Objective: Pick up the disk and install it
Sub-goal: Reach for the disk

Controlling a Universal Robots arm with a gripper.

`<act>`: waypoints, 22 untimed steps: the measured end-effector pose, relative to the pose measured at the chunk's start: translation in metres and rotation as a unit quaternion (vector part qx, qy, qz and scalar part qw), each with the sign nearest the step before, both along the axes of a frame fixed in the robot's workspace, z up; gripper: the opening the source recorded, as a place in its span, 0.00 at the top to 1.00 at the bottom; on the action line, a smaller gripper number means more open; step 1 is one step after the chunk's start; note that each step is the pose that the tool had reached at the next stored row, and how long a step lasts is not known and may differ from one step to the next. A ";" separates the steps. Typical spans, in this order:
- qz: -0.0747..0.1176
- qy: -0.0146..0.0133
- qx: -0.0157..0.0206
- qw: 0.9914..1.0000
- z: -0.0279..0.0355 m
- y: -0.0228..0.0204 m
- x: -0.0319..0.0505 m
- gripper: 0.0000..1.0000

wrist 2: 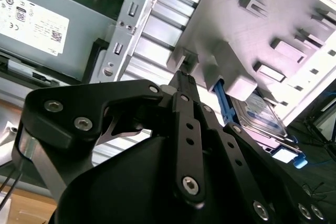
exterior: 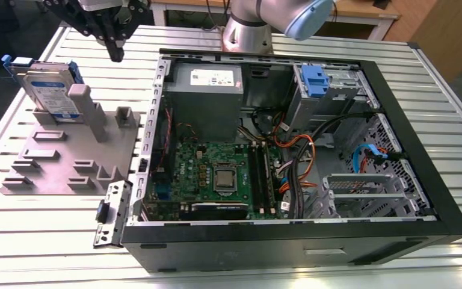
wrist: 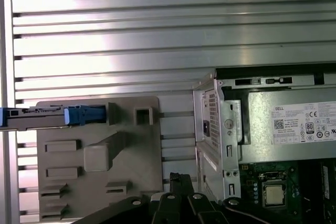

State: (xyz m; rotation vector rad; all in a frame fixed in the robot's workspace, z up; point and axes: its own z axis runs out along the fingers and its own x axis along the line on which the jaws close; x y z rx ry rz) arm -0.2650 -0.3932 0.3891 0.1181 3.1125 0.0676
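While the pincer [exterior: 117,54] hangs closed, empty, the disk [exterior: 50,90] stands on edge in a rack [exterior: 62,164].

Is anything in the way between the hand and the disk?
Nothing visible does. In the exterior view the hand hangs in open air above the disk, off toward that view's right. The disk stands on edge in the grey fixture, whose post covers part of its camera-side face.

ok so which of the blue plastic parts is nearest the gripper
The blue frame on the disk, upright in the grey stand outside the case, close to the gripper. The blue latch sits inside the case, farther off.
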 end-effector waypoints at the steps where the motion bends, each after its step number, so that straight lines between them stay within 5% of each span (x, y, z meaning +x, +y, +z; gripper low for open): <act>1: 0.000 0.000 0.000 1.000 -0.0002 0.0002 -0.0028 0.89; 7: 0.000 0.000 0.000 1.000 -0.0008 0.0009 -0.0126 0.89; 22: 0.000 0.000 0.000 1.000 -0.0009 0.0009 -0.0148 0.89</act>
